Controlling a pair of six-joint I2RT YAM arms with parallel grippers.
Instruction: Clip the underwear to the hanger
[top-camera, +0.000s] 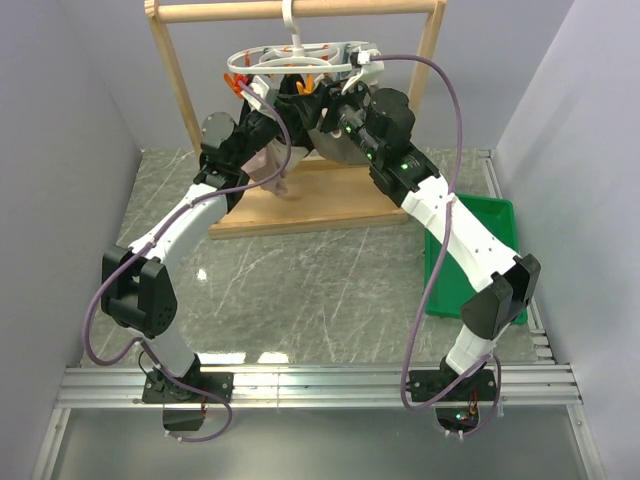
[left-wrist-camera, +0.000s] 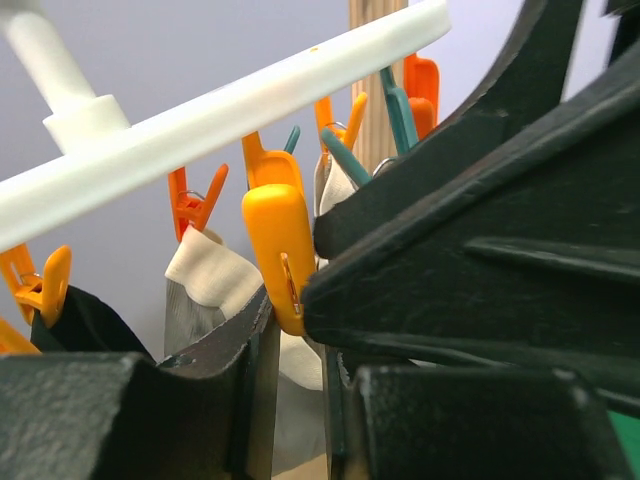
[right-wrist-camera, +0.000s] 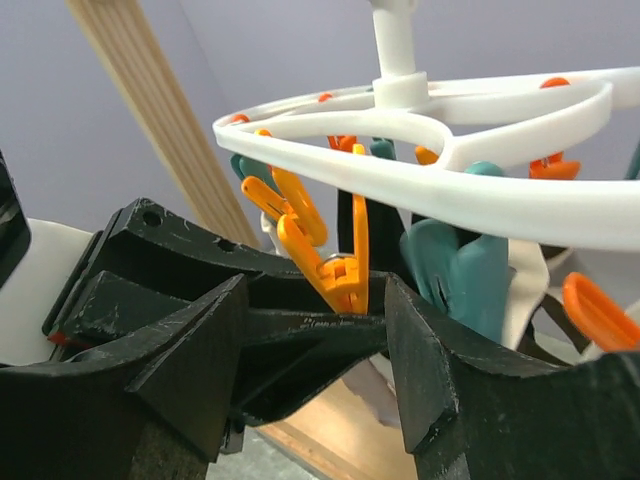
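2 arms, left arm (top-camera: 190, 220) and right arm (top-camera: 450, 220), both angled up from the near edge of 1 marble-patterned table (top-camera: 300, 290) to 1 hanger (right-wrist-camera: 420, 185), white and double-ringed, hooked over the top bar of 1 wooden rack (top-camera: 180, 95). 1 green tray (top-camera: 485, 225) on the table at the right, partly under the right arm. 2 purple cables (top-camera: 95, 320), 1 looped along each arm. In the left wrist view, at least 5 orange pegs (left-wrist-camera: 190, 200) and at least 2 teal pegs (left-wrist-camera: 400, 110) dangling under the white ring. 1 underwear (top-camera: 268, 163), pink-beige, hanging just below the left gripper (left-wrist-camera: 300, 380) under the hanger's left half, in front of the rack's base board. Cream waistband (left-wrist-camera: 210, 265) up among the pegs, right behind 1 large orange peg (left-wrist-camera: 280, 240); clipped or not, impossible to tell. Left gripper's 2 fingers drawn nearly together on a fold of that pale fabric. 1 black garment (left-wrist-camera: 85, 320) at the lower left of the same view, below another orange peg. Right gripper (right-wrist-camera: 318, 300) spread wide, with the handle of 1 orange peg in the gap between its 2 fingers, close to the right-hand one.
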